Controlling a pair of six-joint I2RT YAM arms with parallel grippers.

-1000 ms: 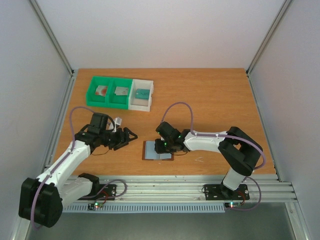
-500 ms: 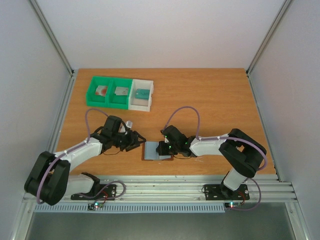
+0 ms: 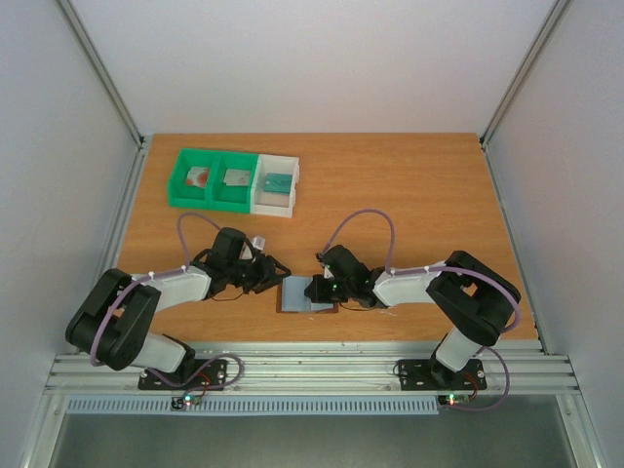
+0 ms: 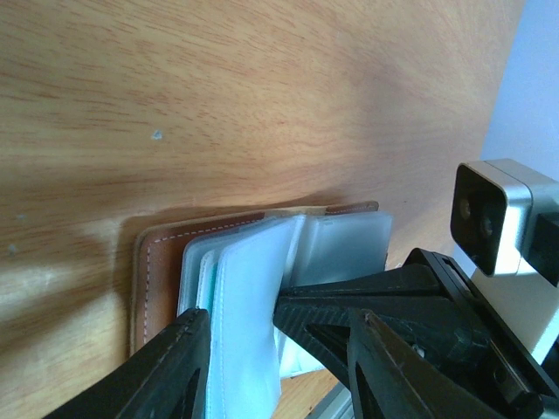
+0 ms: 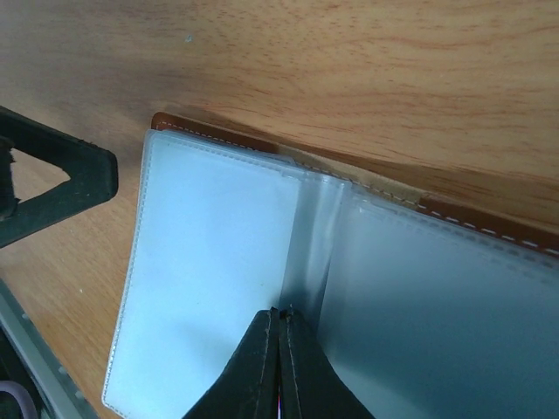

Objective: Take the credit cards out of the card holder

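The brown card holder [image 3: 307,295] lies open on the table with its blue-grey plastic pockets [image 5: 218,253] up. My right gripper [image 3: 318,288] is shut, and its tips [image 5: 279,312] press on the fold between the pockets. My left gripper [image 3: 274,272] is open at the holder's left edge. In its wrist view the jaws [image 4: 279,321] straddle a raised pocket page [image 4: 249,332], with the brown cover [image 4: 162,262] behind. A teal edge [image 4: 210,279] shows between pages. Three credit cards lie in the bins: white with red [image 3: 199,177], grey [image 3: 235,177] and teal [image 3: 277,182].
Two green bins [image 3: 216,198] and a white bin [image 3: 277,207] stand in a row at the back left. The right arm's camera [image 4: 493,223] sits close above the holder. The metal rail [image 3: 312,369] runs along the near edge.
My left gripper has moved right and now reaches the holder's left edge. My right gripper has settled lower onto the middle of the holder.
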